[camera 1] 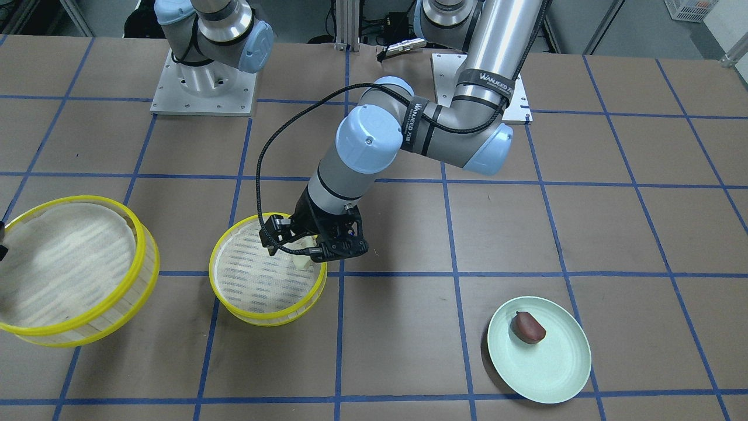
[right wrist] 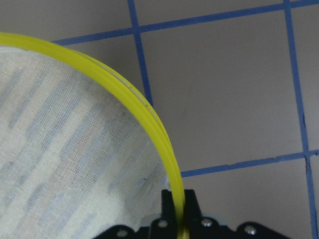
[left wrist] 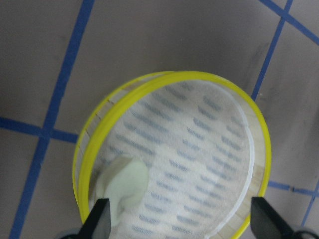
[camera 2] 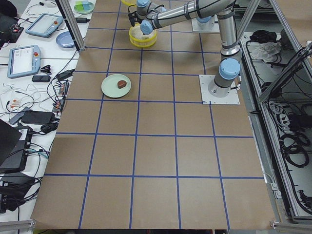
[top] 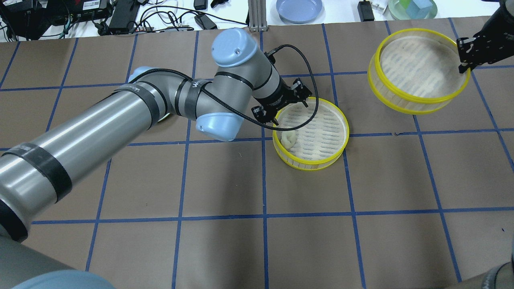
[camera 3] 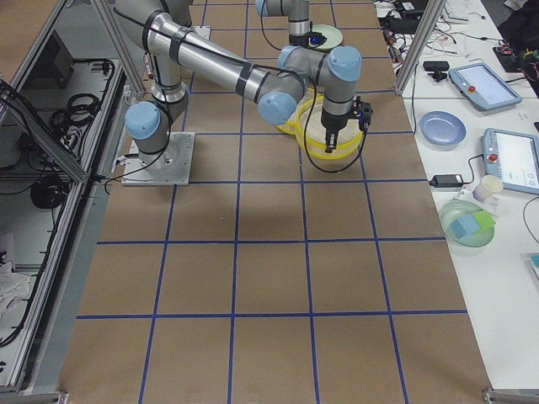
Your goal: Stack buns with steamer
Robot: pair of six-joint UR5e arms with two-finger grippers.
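The cream bun (left wrist: 122, 181) lies inside the middle steamer tier (top: 313, 164), against its wall on the robot's left side; it also shows in the overhead view (top: 289, 139) and the front view (camera 1: 305, 261). My left gripper (left wrist: 182, 224) hangs open just above that tier (camera 1: 269, 318), with the bun below it and free of the fingers. My right gripper (right wrist: 178, 204) is shut on the yellow rim of the second steamer tier (top: 417, 100), which is tilted and looks raised off the table. The dark brown bun (camera 1: 529, 327) lies on the pale green plate (camera 1: 549, 374).
The green plate (camera 2: 116, 86) sits on the robot's left side of the table. A blue plate (top: 299, 8) and a green dish (top: 411, 7) stand beyond the far table edge with cables. The left arm's black cable (camera 1: 263, 169) loops over the middle tier.
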